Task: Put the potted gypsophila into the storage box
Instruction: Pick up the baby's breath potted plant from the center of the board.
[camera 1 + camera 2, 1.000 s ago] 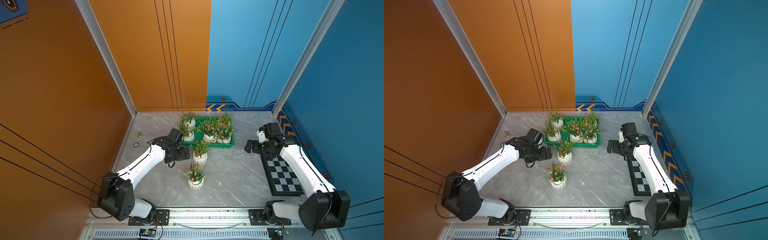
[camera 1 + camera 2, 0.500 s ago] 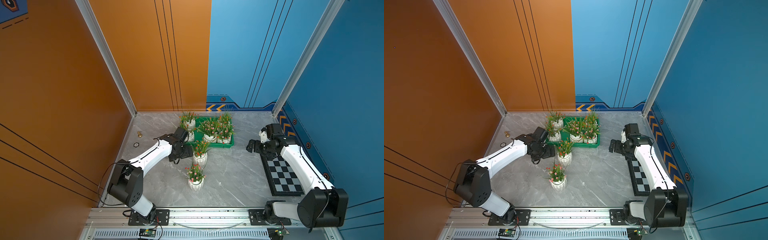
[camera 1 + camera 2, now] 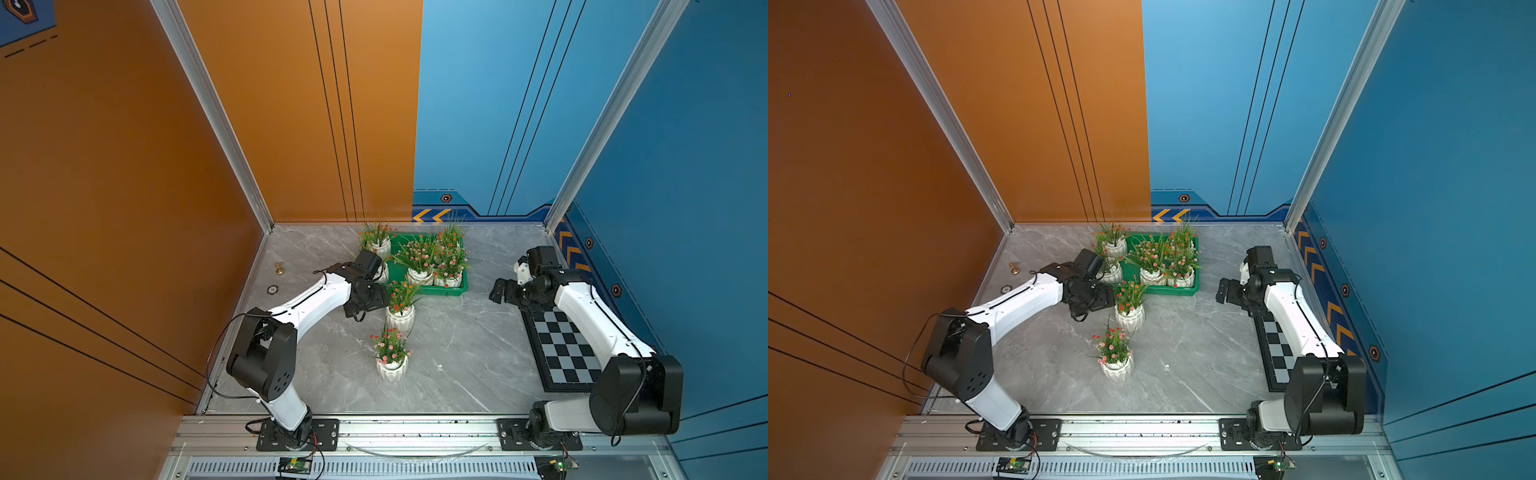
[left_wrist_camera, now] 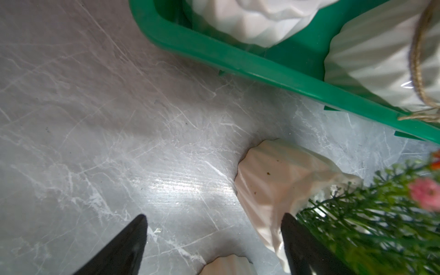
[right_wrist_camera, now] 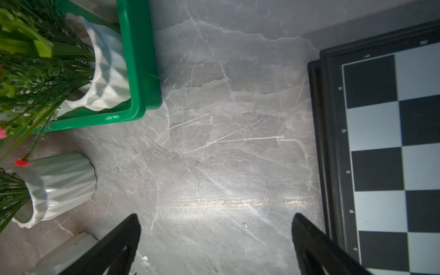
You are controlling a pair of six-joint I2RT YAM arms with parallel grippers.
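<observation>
Left gripper (image 4: 214,217): jaws spread wide with nothing in them, low over the table (image 4: 95,119).
Nearest pot (image 4: 273,181): hard by one finger (image 4: 304,250). A slice of its wall shows inside the gap and the rest lies behind that finger. I cannot tell whether they touch.
Box (image 4: 238,59): just beyond that pot, ahead of the left fingertips, with pots standing in it.
Right gripper (image 5: 216,216): jaws wide and empty over bare table, with the box corner (image 5: 140,71) on its left and the board (image 5: 381,142) on its right.
Top views only: the nearest pot (image 3: 400,318) stands upright. A pink-flowered pot (image 3: 391,370) sits on the base side of the left gripper (image 3: 376,297), apart from it. Another pot (image 3: 379,249) stands inside the box's left end, past the left wrist.
Wrist views only: twine (image 4: 416,59) is tied round a boxed pot, and small letters (image 5: 344,131) run along the board's edge.
Surfaces: the pots are glossy white, pleated and faceted. The box is smooth green plastic with a low rim. The table is grey and marble-veined, with a patch of glare. The board is black-framed with dark and pale squares. The leaves are thin and grassy.
</observation>
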